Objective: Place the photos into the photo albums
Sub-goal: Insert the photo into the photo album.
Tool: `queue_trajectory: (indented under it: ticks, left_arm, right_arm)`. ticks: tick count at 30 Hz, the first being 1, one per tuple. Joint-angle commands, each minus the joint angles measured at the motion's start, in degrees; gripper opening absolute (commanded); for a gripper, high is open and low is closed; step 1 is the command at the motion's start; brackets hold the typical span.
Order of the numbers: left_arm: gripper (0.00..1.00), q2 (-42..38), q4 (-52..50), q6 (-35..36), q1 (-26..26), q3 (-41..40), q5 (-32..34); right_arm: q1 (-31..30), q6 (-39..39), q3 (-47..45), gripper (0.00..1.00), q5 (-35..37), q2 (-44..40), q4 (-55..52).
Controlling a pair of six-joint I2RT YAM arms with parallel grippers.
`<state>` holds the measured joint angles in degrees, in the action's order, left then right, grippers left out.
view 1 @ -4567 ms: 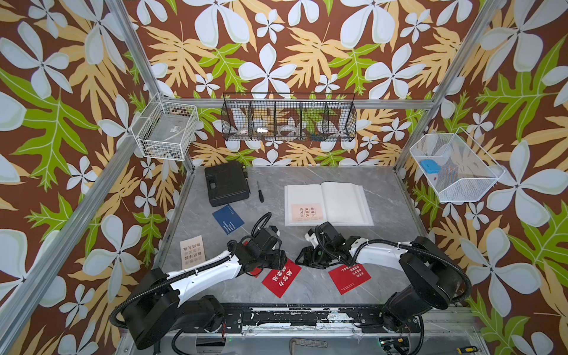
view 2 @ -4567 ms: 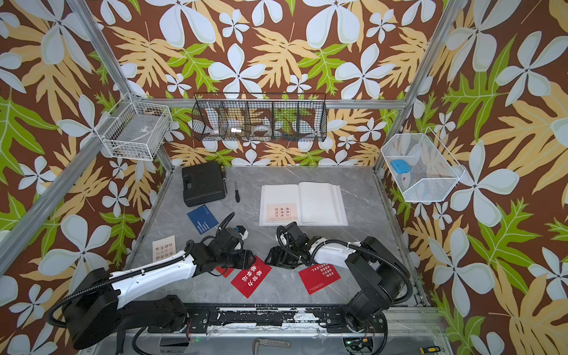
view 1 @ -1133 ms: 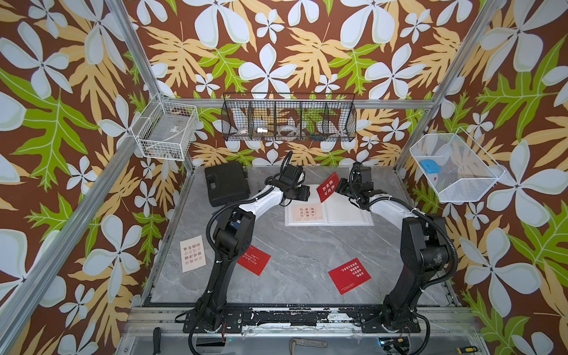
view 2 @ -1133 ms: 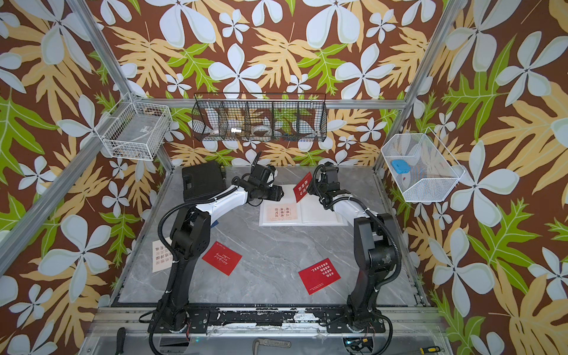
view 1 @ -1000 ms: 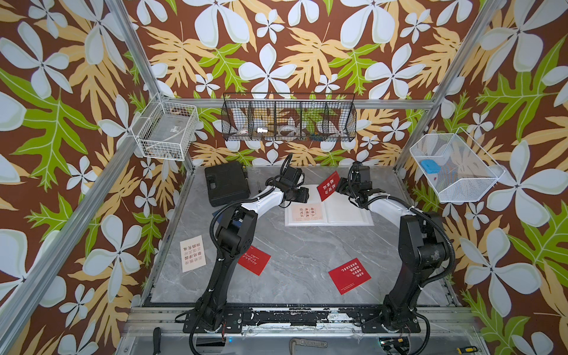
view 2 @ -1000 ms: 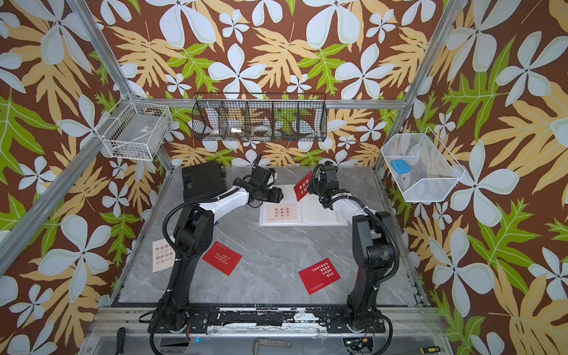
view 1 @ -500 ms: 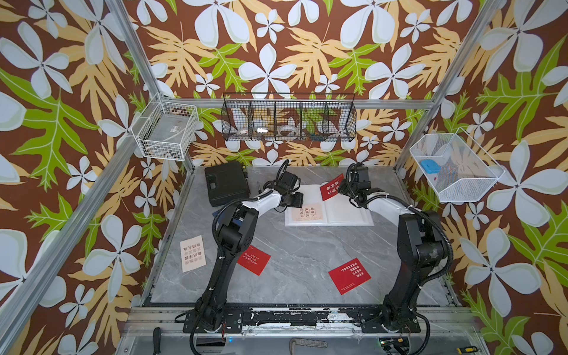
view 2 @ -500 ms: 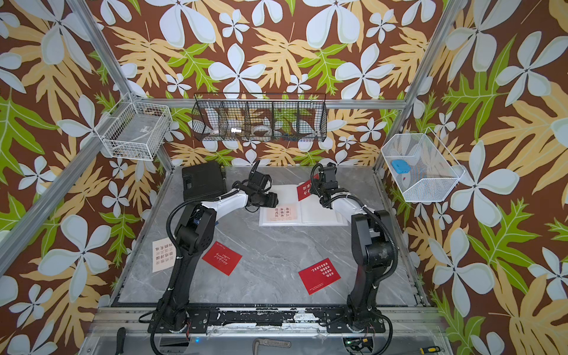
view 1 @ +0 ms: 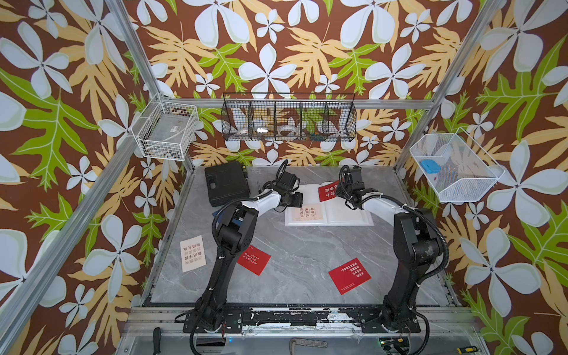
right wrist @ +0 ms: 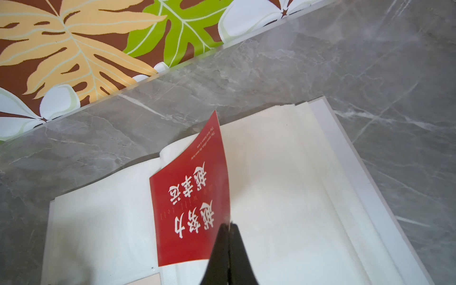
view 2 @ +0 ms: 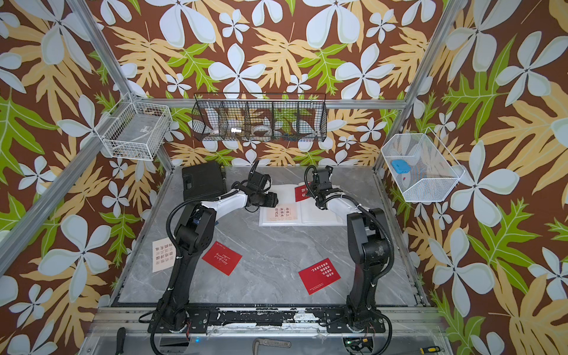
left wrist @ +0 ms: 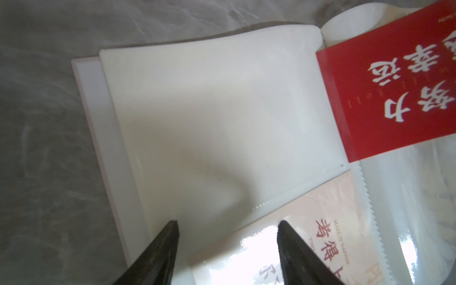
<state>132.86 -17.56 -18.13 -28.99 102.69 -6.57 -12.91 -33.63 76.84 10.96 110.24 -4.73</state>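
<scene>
The white album lies open and flat at the far middle of the tabletop, with a cream card bearing red characters sleeved in the near half of its left page. A red card with white characters stands tilted over the album's gutter, pinched at one edge by the closed right end effector. Nearer the front, another red card and a third red card lie flat and well apart, and a second cream card lies by the left edge.
</scene>
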Motion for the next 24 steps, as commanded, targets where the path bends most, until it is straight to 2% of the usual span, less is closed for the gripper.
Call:
queue_trajectory:
  ticks: [1, 6, 18, 24]
  left_arm:
    - [0.66, -0.3, -1.3, -0.1, 0.2, -0.3, -0.6]
    - [0.66, -0.4, -1.2, 0.1, 0.3, -0.6, -0.6]
    - [0.67, -3.8, 1.1, -1.3, 1.1, -3.5, 0.0]
    - [0.67, -4.8, 1.6, -1.5, 1.3, -3.8, 0.3]
  right_arm:
    - [-0.3, -1.4, -0.4, 0.00, 2.3, -0.2, -1.4]
    - [-0.4, -1.4, -1.8, 0.00, 4.0, -0.4, -0.2]
    - [-0.8, -6.4, -1.9, 0.00, 0.8, 2.3, 4.6]
    - [-1.0, -7.7, -3.0, 0.00, 3.8, 1.3, 4.8]
